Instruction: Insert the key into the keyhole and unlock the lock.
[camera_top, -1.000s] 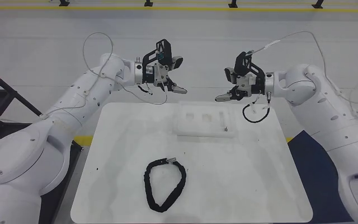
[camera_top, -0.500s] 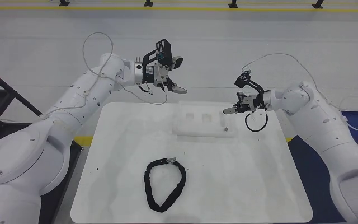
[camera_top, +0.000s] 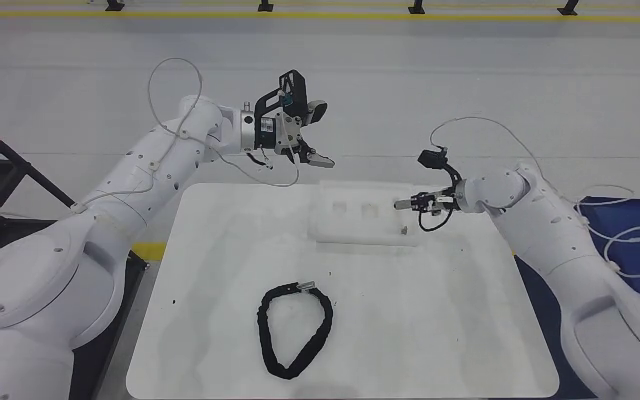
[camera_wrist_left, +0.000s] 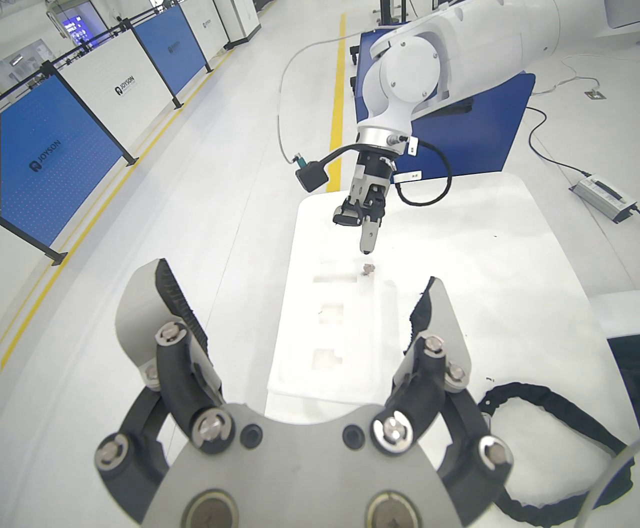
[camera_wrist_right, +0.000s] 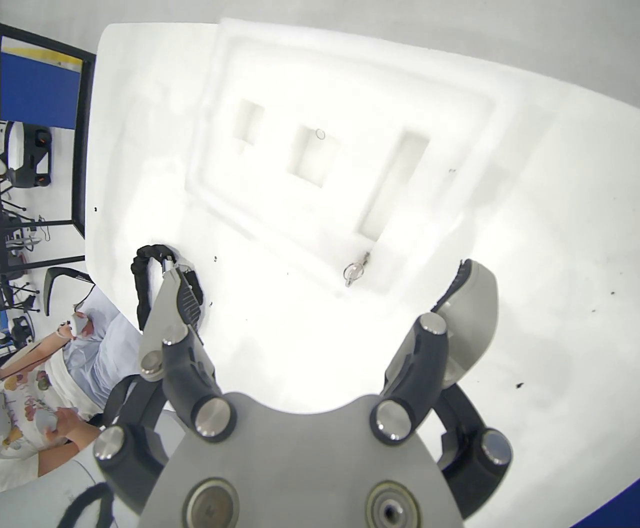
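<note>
Both left gripper (camera_wrist_left: 295, 280) and right gripper (camera_wrist_right: 320, 280): jaws released | right near key (camera_wrist_right: 352, 272) on foam tray (camera_top: 350, 232) | advise: pinch ring end, leave blade free for lock (camera_top: 293, 328)

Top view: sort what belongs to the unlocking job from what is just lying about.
Job: key, black chain lock, open right tool near the key.
Lying about: white foam tray under the key, table.

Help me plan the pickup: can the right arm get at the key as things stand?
Probably yes. The right tool hangs open above the key, which lies exposed on the foam tray beside a recess; nothing stands between them.
</note>
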